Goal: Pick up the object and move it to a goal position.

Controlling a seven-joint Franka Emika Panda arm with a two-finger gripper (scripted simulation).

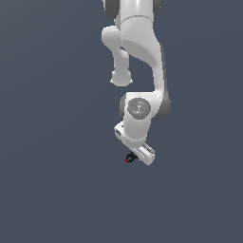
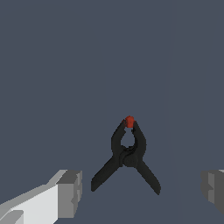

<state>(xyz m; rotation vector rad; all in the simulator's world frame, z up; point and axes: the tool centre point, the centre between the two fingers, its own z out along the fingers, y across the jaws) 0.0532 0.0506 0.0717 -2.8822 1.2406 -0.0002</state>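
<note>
The object point(image 2: 127, 155) is a small black clamp with two splayed prongs and a red tip, lying flat on the dark grey floor. In the wrist view it sits between my gripper's point(image 2: 141, 192) two grey fingers point(image 2: 70, 193), which stand wide apart and touch nothing. The prongs point towards the fingers and the red tip points away. In the exterior view the object point(image 1: 129, 158) shows as a tiny black and red speck just under the white hand, at my gripper point(image 1: 135, 156), whose fingers are mostly hidden by the hand.
The white arm point(image 1: 140, 57) comes down from the top of the exterior view. Plain dark grey floor point(image 1: 57, 190) lies all around, with no other objects in sight.
</note>
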